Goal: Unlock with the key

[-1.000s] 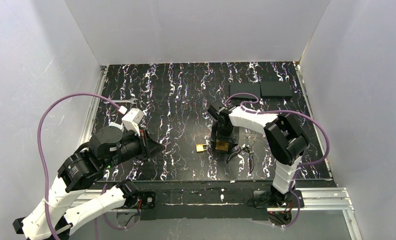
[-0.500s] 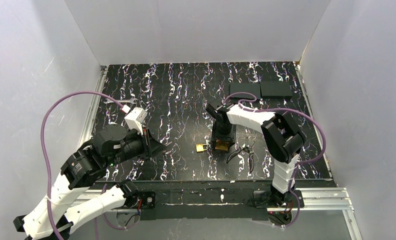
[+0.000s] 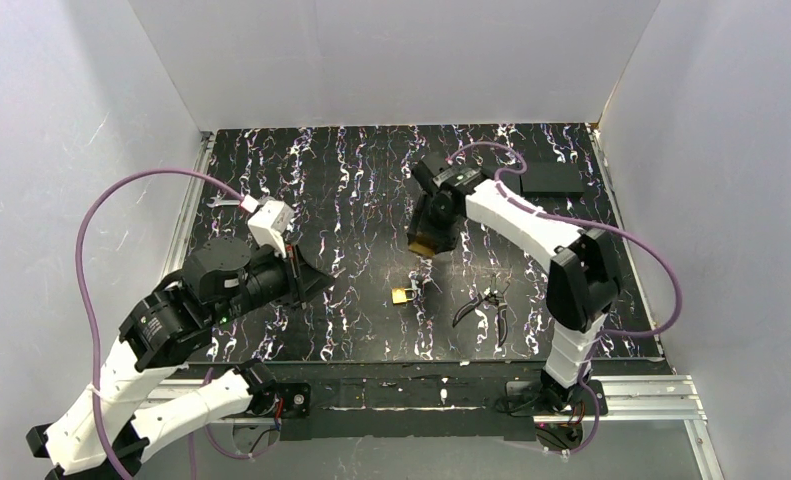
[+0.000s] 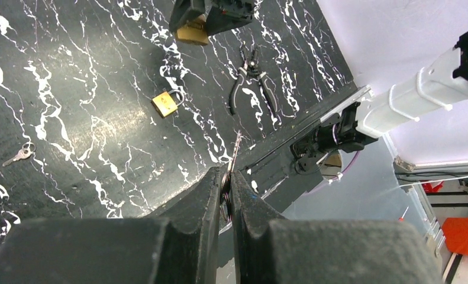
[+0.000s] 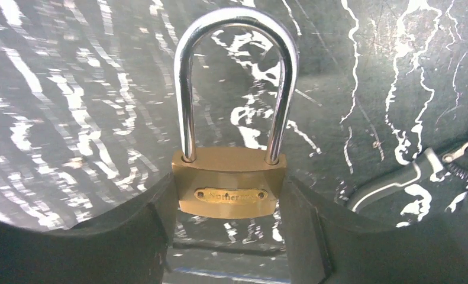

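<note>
My left gripper (image 4: 226, 171) is shut on the key (image 4: 237, 148), whose thin metal blade sticks out edge-on past the fingertips, with a ring pinched between the pads. In the top view the left gripper (image 3: 321, 283) hovers left of centre, pointing right. My right gripper (image 5: 228, 198) is shut on a large brass padlock (image 5: 228, 183), one finger on each side of the body and the steel shackle closed. The padlock (image 3: 424, 243) hangs above the table in the right gripper (image 3: 428, 238).
A smaller brass padlock (image 3: 403, 296) lies on the marbled black table. Black-handled pliers (image 3: 486, 302) lie to its right. A second small key (image 4: 19, 154) lies flat on the table. A silver wrench (image 3: 223, 203) is at the left edge, and two black pads (image 3: 551, 177) at the back right.
The right gripper has closed on the large padlock, lifted it off the table and carried it toward the back. The left arm has edged forward with the key.
</note>
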